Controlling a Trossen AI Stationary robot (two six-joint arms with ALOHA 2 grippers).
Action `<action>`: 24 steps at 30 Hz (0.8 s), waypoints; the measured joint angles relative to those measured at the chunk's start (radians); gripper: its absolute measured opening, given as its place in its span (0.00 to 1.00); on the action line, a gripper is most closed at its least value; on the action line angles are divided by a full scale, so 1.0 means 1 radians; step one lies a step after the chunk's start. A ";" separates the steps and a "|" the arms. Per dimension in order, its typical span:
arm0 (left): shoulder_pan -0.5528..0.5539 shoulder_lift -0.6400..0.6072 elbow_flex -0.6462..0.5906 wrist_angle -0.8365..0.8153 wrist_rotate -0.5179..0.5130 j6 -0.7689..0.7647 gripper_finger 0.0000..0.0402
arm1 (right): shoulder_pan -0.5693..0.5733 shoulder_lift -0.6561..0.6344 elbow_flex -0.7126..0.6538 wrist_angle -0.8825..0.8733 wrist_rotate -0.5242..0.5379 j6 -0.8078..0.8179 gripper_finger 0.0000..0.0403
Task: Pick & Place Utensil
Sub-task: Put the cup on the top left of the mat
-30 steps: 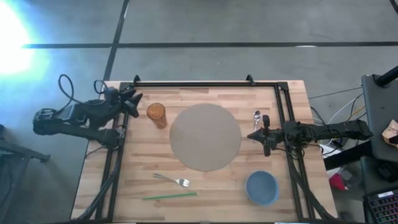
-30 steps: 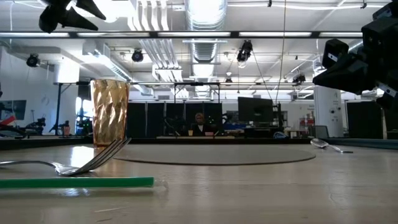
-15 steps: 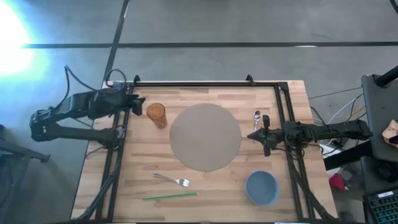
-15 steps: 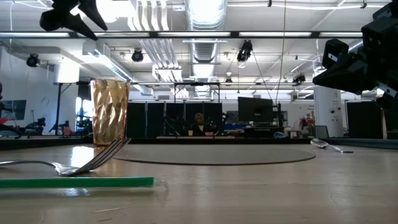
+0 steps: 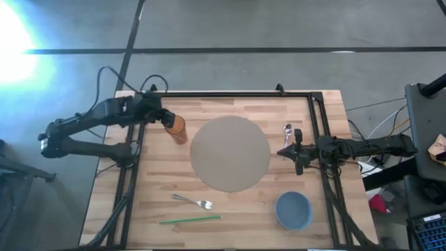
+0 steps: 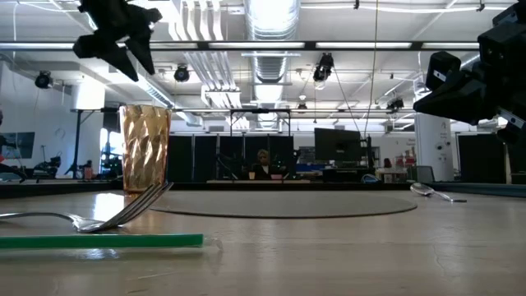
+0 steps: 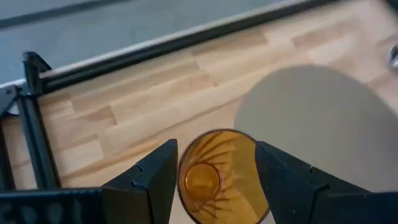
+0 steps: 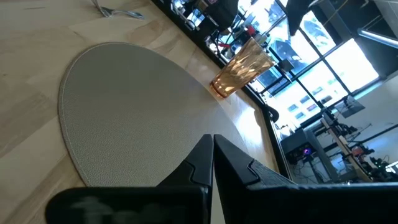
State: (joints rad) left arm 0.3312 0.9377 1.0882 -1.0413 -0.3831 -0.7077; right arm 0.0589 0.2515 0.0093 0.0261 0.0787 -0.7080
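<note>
Half the cup under left pincer

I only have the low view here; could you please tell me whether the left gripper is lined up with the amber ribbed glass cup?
Observer: Yes. Its wrist camera shows the left gripper looking down into the amber ribbed glass cup, whose mouth sits between the open fingers.
Operator: Thank you. Is there anything on the table outside my frame?
Observer: A round blue bowl sits by the table's right edge, on the fork's side of the round grey placemat.
Operator: And the right gripper?
Observer: The right gripper is shut, at the placemat's right edge, close to the silver spoon.
</note>
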 joint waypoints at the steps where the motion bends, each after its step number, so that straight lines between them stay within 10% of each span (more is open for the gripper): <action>1: 0.005 0.009 0.000 0.000 0.006 0.003 0.51 | 0.000 0.000 0.000 0.000 0.000 0.001 0.02; 24: 0.165 0.098 0.000 -0.006 0.202 0.289 0.51 | 0.000 0.000 0.000 0.000 0.000 0.001 0.02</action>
State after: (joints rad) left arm 0.4960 1.0352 1.0882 -1.0477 -0.1816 -0.4183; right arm 0.0586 0.2512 0.0093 0.0261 0.0787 -0.7071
